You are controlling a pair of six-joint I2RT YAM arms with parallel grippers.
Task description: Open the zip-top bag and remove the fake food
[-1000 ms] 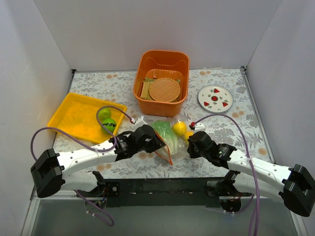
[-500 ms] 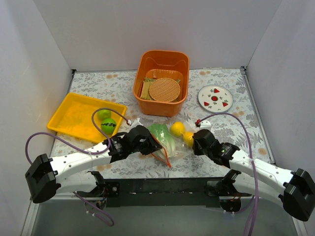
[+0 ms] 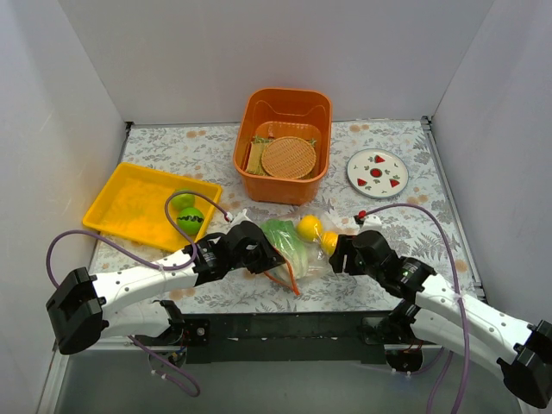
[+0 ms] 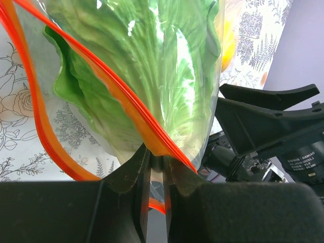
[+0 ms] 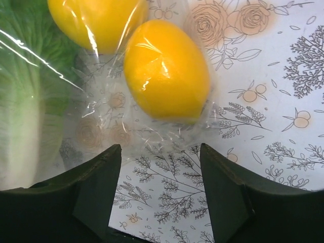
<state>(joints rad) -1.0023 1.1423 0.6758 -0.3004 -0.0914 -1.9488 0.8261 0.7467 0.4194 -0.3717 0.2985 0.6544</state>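
The clear zip-top bag (image 3: 302, 252) lies mid-table between the two arms, its orange-red zip strip (image 4: 104, 81) gaping apart. My left gripper (image 4: 157, 158) is shut on the strip at the bag's mouth (image 3: 269, 256). The fake food inside the bag is a green cabbage piece (image 3: 287, 240) (image 4: 152, 66) and two lemons (image 3: 310, 227) (image 5: 167, 71). My right gripper (image 5: 160, 163) (image 3: 338, 252) stands open just short of the bag's far end, its jaws apart over the tablecloth with nothing between them. A lime and a small toy watermelon sit in the yellow tray (image 3: 129, 207).
An orange bin (image 3: 321, 112) with tan woven discs stands at the back centre. A white plate (image 3: 377, 170) with red marks is at the back right. White walls close in three sides.
My right gripper has opened and let go of the bag's end. The bag with the lemons has settled on the table; the left gripper still grips the strip.
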